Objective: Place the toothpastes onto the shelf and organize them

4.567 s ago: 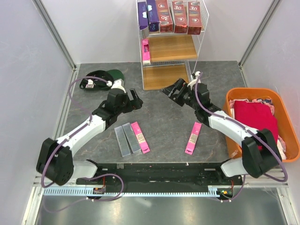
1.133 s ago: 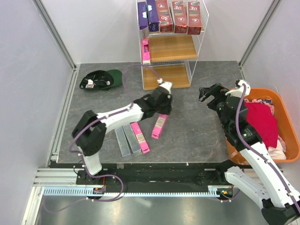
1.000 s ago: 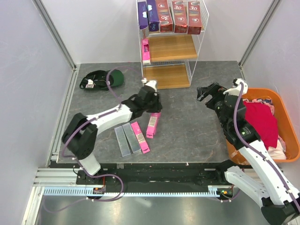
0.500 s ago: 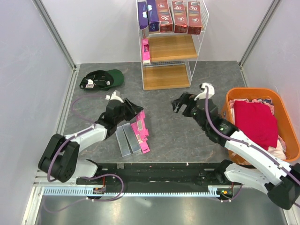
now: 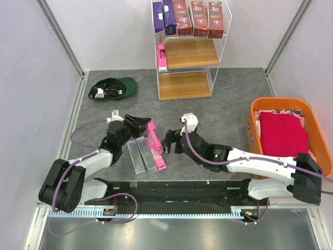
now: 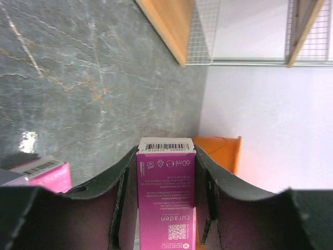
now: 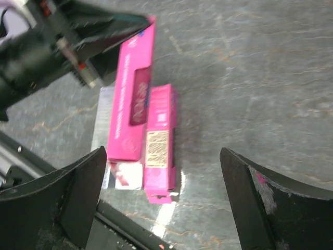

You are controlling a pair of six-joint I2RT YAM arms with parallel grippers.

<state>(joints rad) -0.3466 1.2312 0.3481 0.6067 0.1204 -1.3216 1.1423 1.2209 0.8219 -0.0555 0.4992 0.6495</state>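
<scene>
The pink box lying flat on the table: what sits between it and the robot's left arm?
Two silver-grey cartons lie flat side by side, close beside the pink carton, between it and the left arm. The top view shows this best.

Bright, even light with soft shadows.
The right wrist view is blurred; in the left wrist view, glare spots the worktop (image 6: 78, 78) near the left claw (image 6: 166, 152).

Green cap (image 5: 115, 87) near far-left corner of grey table (image 5: 234, 91). Orange basket (image 5: 281, 100) at right edge, red cloth (image 5: 283, 134) inside.
</scene>
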